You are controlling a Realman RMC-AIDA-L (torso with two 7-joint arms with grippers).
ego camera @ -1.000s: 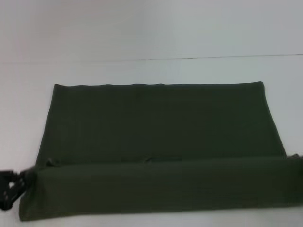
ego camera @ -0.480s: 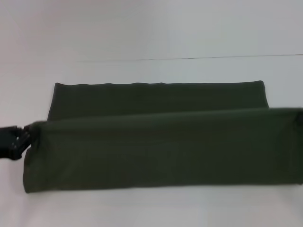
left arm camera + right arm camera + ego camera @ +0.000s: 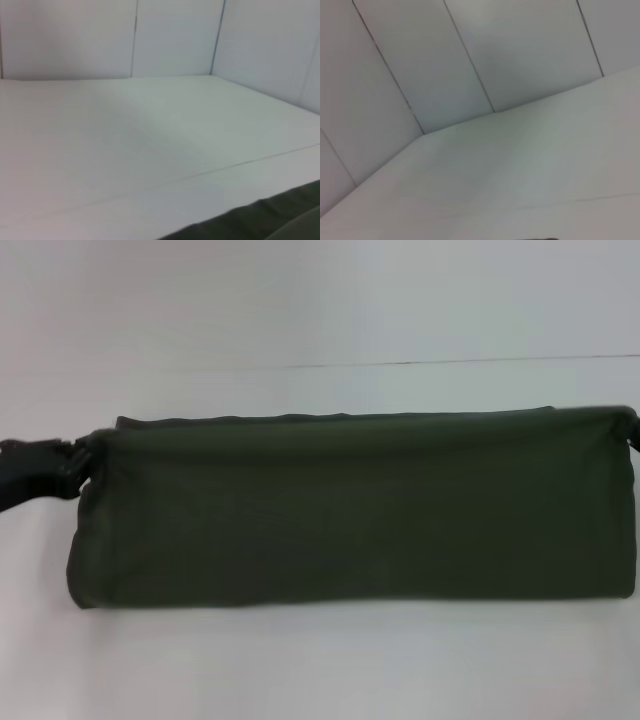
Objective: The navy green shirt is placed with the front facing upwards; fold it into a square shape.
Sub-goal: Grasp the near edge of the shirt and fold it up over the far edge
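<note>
On the table [image 3: 320, 660], shirt [image 3: 350, 510] lies partly folded; near half lifted over far edge, not yet laid. Left claw [image 3: 72, 465] grips its corner; right claw grips another. Crosswise folds remain.

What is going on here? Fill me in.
The robot is folding the navy green shirt on the white table. The left tool holds the raised fold at the shirt's left end, with the fold lifted over toward the far edge. The right end reaches the frame edge, where a bit of the right tool shows.
</note>
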